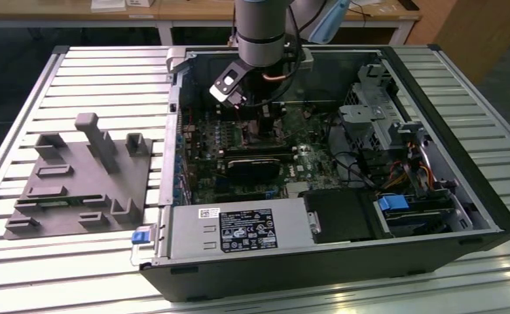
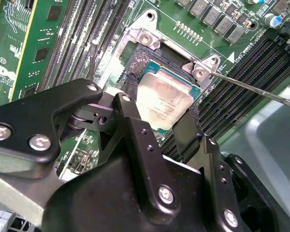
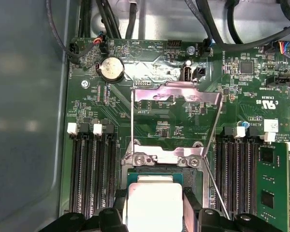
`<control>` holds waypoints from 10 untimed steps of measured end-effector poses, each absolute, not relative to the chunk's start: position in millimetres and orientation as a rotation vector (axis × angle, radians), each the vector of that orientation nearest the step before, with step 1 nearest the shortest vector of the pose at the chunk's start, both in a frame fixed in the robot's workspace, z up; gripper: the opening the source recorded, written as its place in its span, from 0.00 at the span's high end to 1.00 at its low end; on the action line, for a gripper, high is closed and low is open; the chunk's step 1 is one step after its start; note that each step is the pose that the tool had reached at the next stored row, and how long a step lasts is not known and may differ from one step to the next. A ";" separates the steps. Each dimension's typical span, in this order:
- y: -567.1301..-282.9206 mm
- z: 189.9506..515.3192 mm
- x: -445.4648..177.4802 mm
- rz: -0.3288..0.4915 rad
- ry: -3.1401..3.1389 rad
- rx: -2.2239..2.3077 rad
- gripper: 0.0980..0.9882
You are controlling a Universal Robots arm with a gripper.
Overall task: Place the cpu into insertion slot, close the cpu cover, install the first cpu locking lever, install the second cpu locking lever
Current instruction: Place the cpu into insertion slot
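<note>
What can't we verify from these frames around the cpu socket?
Second wrist view: whether the silver-grey square cpu is seated in the dark square insertion slot; the black gripper clamped on it covers two of its edges.
First wrist view: part of the cpu is cut off by the picture edge.
Exterior view: the grey robot arm hides the slot.

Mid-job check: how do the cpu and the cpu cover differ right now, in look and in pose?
The cpu is a solid dull-grey square; the cpu cover is a shinier, thin plate. The cpu lies flat at the insertion slot, between the fingers of the gripper; the cpu cover stands swung open beyond the slot, with nothing touching it. Both are silvery metal.
</note>
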State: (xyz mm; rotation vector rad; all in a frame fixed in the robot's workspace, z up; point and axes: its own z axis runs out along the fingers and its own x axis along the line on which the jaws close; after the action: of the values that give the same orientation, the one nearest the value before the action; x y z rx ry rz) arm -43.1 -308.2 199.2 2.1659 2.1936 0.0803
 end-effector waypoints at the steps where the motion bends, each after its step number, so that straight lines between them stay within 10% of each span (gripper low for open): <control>1: -308.3 202.9 -43.1 0.080 2.194 2.166 0.50; 10: -308.3 210.7 -43.1 0.080 2.194 2.166 0.50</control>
State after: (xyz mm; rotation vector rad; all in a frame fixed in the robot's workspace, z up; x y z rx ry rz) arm -43.1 -308.3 210.7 2.1659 2.1936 0.0798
